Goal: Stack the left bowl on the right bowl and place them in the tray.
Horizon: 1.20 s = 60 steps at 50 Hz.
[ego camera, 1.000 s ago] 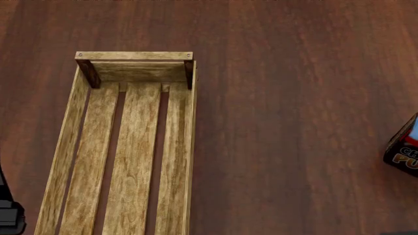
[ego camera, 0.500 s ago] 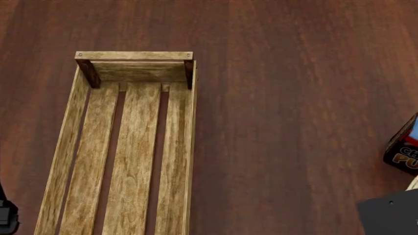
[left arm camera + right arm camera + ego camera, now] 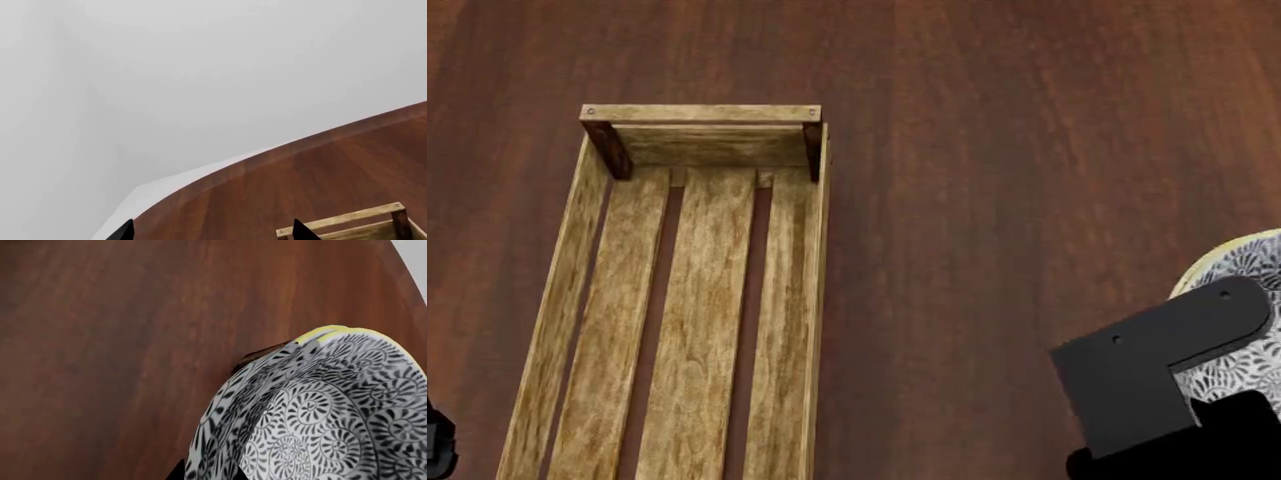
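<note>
- At the lower right edge of the head view, a patterned bowl (image 3: 1241,262) with a pale yellow rim is seen behind a black bracket of the right arm, well apart from the tray (image 3: 561,300).
- The right hand (image 3: 203,471) is judged to be closed on this bowl (image 3: 320,415): in the right wrist view the black-and-white spiral wall fills the frame just ahead of dark finger tips, though the contact itself is mostly hidden.
- Whether one bowl or a stacked pair is carried cannot be told; a second rim line is hinted at in the right wrist view, but it is not clear enough to be called a stack.
- The tray is seen lying on the dark wooden desk (image 3: 1001,150), long and slatted, with nothing in it over the part shown.
- The left hand (image 3: 210,235) is seen only as two dark tips set wide apart at the frame edge of its wrist view, with nothing between them; one end of the tray (image 3: 347,222) lies beyond them.
- The stacking step cannot be confirmed as done from these views.
- The placing step is judged not yet done: the bowl is to be brought across the desk and set down between the tray's low sides.
- Care is likely to be needed over the tray's side rail during the lowering.
</note>
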Available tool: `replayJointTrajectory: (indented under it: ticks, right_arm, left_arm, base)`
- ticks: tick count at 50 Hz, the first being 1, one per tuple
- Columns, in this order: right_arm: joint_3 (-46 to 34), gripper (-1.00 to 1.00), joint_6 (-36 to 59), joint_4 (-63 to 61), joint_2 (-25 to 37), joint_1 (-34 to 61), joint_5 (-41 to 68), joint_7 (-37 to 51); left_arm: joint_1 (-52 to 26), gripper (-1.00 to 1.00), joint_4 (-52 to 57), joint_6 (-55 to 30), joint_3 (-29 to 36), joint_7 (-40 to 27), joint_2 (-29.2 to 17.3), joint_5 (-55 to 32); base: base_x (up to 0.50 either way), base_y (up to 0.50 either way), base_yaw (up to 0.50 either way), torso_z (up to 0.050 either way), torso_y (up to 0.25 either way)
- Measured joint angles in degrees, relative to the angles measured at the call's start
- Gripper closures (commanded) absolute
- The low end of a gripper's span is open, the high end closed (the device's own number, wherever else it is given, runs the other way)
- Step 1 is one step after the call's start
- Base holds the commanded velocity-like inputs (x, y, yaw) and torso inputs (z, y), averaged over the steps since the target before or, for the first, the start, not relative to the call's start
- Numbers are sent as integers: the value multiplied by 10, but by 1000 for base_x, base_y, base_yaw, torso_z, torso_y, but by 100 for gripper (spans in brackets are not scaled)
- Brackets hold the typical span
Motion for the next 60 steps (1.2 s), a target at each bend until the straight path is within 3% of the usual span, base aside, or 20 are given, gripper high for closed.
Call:
replayJointTrajectory:
  ticks: [33, 60]
  right_arm:
    - [-35, 100, 80, 62, -141, 141, 87, 59]
    - [-51, 100, 130, 141, -262, 250, 91, 12]
  left_arm:
    - [5, -100, -15, 19, -2, -3, -3, -5]
    - [11, -100, -7, 19, -15, -4, -5, -18]
  base:
    - [0, 0, 0, 0, 1]
    - [0, 0, 0, 0, 1]
